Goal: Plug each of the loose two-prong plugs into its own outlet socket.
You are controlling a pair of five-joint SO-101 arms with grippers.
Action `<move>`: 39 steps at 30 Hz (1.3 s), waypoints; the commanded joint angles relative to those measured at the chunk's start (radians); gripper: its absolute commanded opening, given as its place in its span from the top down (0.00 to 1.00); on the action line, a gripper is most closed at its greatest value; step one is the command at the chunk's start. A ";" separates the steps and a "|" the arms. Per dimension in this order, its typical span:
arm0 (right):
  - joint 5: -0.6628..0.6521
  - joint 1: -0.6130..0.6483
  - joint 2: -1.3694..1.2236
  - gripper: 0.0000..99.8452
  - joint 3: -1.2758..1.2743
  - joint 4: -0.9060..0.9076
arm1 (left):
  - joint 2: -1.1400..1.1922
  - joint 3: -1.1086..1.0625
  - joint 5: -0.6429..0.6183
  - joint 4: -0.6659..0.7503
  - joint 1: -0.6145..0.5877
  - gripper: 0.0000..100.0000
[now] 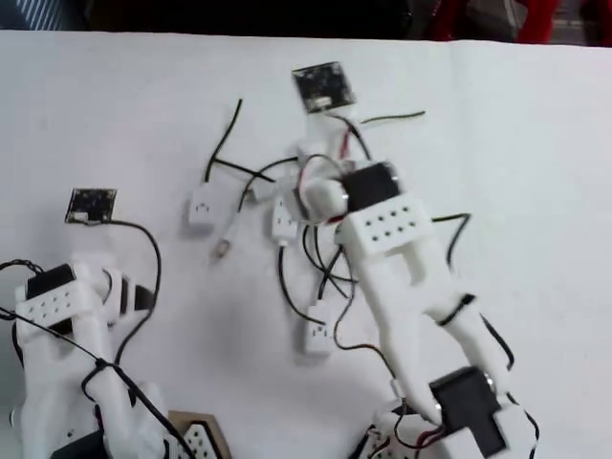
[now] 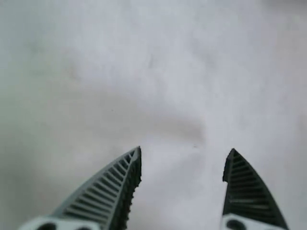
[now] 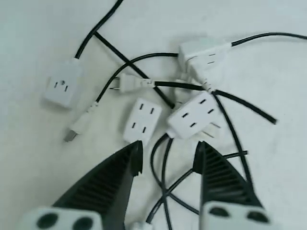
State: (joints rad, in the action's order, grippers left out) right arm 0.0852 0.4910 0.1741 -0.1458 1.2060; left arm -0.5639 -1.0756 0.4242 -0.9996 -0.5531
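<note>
L gripper (image 2: 182, 162) is held w/ jaws apart and nothing between them, low over bare table (image 2: 144, 72) at the left side, well apart from the cables. Next across, a single outlet block (image 3: 61, 86) lies flat, slots up, w/ a small metal-tipped connector (image 3: 72, 134) near it. The loose two-prong plug (image 3: 128, 82) lies on its side just beyond, black cord trailing into the tangle; judged the piece to be taken first. A four-slot outlet block (image 3: 142, 120) and a second slotted block (image 3: 192, 117), which seems to have prongs at one end, lie side by side, nearly touching. R gripper (image 3: 168, 160) is spread wide, unloaded, tips just short of those two blocks. For a clean pick, the plug should be pinched across its moulded body, prongs left clear and kept level. Cords crossing nearby should be avoided, else the whole bundle gets dragged. Outlet blocks are light and prob. slide, so one is best braced by the L gripper during insertion.
</note>
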 commanded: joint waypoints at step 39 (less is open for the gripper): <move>0.451 0.289 -0.866 0.94 0.631 -0.028 | -0.039 -0.051 -0.066 0.064 -0.008 0.72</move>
State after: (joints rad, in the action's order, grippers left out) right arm 0.5271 0.7672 -0.7188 0.4465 1.1508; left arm -0.5639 -1.1293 0.3629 -0.9505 -0.5531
